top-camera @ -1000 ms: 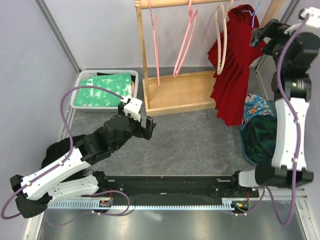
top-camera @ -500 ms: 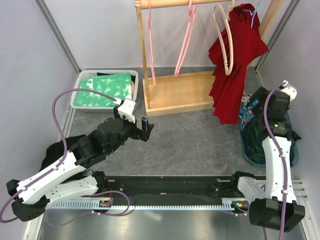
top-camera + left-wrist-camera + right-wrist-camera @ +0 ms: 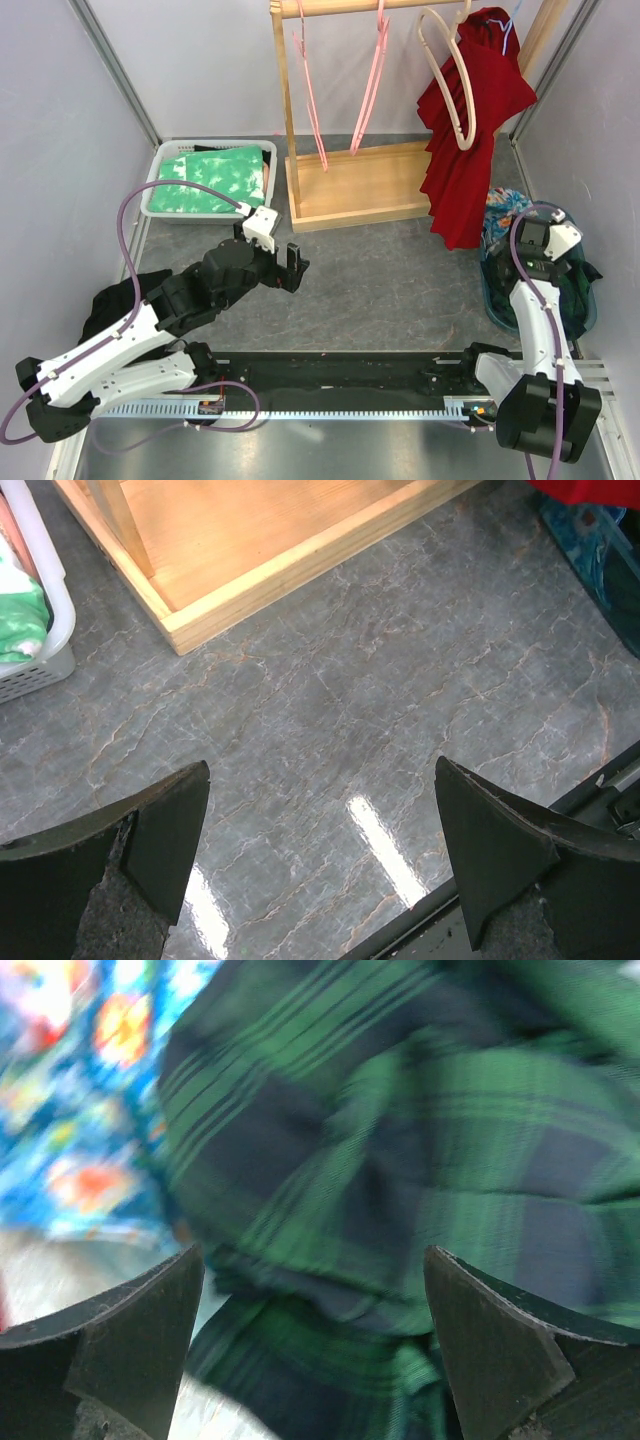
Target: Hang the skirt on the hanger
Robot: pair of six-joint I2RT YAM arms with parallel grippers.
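Left pincer [image 3: 320,780]: released, jaws spread wide above the bare grey marbled tabletop [image 3: 400,680].
Right pincer [image 3: 312,1255]: released, jaws spread just over dark green tartan cloth [image 3: 400,1140] in a blue basket [image 3: 491,300].
Light wooden clothes rack [image 3: 350,190]: stands at the far side.
Red pleated skirt [image 3: 465,150]: hangs at the rack's right end, beside a cream hanger [image 3: 455,80].

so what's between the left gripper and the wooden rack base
Just bare grey tabletop, in the left wrist view, from the left gripper to the wooden rack base.
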